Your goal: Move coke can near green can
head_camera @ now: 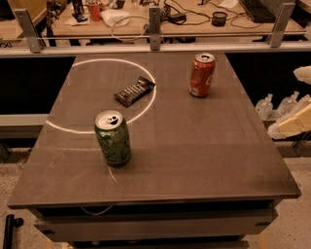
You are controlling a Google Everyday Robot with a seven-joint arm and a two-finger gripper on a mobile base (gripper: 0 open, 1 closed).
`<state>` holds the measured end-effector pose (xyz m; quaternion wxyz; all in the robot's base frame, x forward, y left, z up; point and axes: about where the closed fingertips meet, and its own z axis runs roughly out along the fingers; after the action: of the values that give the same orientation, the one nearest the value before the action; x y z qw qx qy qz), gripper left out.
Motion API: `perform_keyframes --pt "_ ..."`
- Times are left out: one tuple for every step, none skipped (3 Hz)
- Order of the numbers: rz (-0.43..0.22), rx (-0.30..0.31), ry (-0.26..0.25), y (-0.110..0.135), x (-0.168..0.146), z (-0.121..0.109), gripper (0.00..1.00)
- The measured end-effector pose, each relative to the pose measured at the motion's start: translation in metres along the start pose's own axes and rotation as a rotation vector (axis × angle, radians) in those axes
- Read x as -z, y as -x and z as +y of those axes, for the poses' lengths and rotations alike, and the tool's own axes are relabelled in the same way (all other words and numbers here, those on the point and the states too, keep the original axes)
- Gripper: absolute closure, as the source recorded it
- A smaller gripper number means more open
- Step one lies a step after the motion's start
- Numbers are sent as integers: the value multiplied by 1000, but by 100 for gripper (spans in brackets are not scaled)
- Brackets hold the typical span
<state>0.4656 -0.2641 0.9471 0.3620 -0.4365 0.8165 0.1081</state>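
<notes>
End effector point(297, 120), seemingly, right of coke can point(201, 75)

The gripper point(293, 125) sits at the right edge of the view, off the table's point(204, 165) right side. It is a blocky, cream-yellow wedge with flat faces and a paler, whitish upper side and tip. Above it, 1 more piece of the arm point(304, 74) shows: the tip of the gripper's other finger, smooth and unmarked.

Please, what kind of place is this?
Probably a robotics lab: a workbench cluttered with cables behind the rail, a dark table bearing the coke can and the green can, and the robot's hand at the right edge, beside the table.
</notes>
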Motion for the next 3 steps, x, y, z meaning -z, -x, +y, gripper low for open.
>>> perform_keyframes --pt "-211 -63 -30 8 -10 -8 0" --pt "-347 -117 -17 16 -26 -7 0" --pt "-434 -152 6 19 -48 -8 0"
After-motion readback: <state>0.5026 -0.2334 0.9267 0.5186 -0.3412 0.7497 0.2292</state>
